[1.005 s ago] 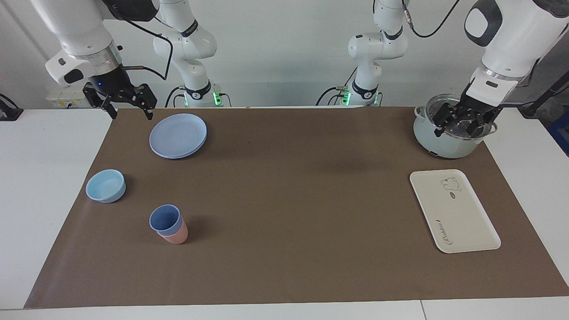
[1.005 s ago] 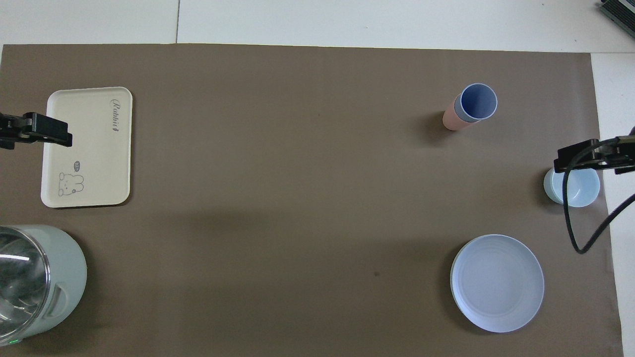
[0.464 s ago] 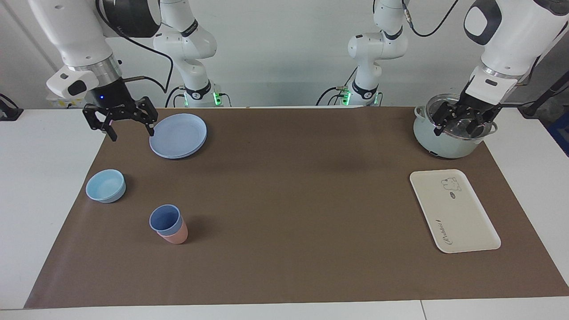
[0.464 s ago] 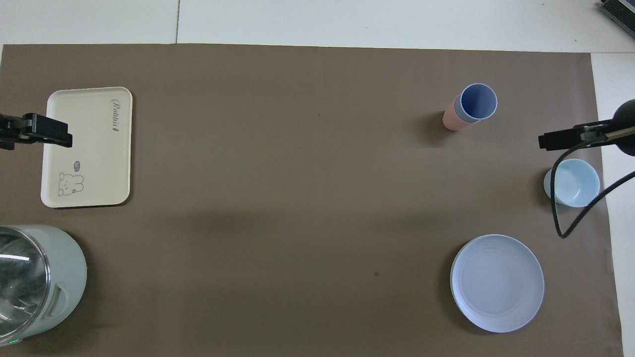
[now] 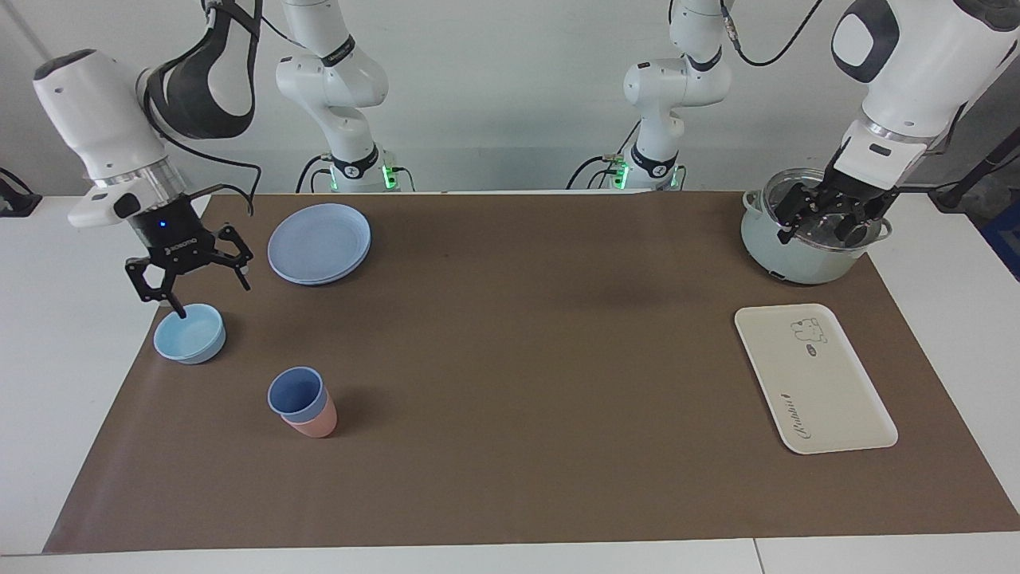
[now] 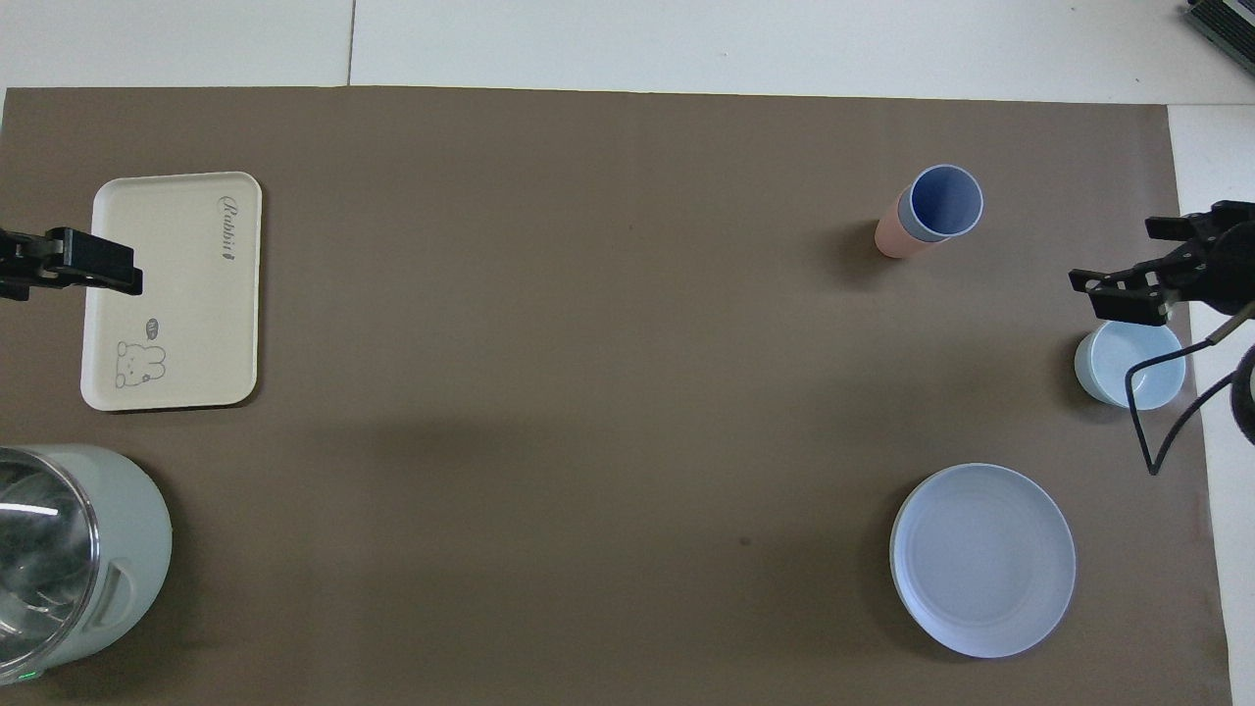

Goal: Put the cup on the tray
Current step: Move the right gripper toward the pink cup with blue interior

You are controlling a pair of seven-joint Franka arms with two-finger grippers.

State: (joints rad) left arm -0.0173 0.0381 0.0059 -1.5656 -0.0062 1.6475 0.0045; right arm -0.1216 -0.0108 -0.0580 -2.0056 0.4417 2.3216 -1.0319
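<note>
Nothing done: cup (image 5: 296,395) nested in pink cup (image 5: 315,421), tray (image 5: 814,377) bare; right gripper (image 5: 193,293) jaws released, left gripper (image 5: 825,222) waits, unreadable.

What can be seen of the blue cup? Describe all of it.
The cup is a small periwinkle-blue tumbler, tapered, without handle, matte like plastic. It stands upright and looks empty, nested inside a pink cup of the same shape, so only its rim and upper wall show. The pair sits on the brown mat toward the right arm's end, farther from the robots than the bowl. No gripper touches it, and the tray lies at the left arm's end.
</note>
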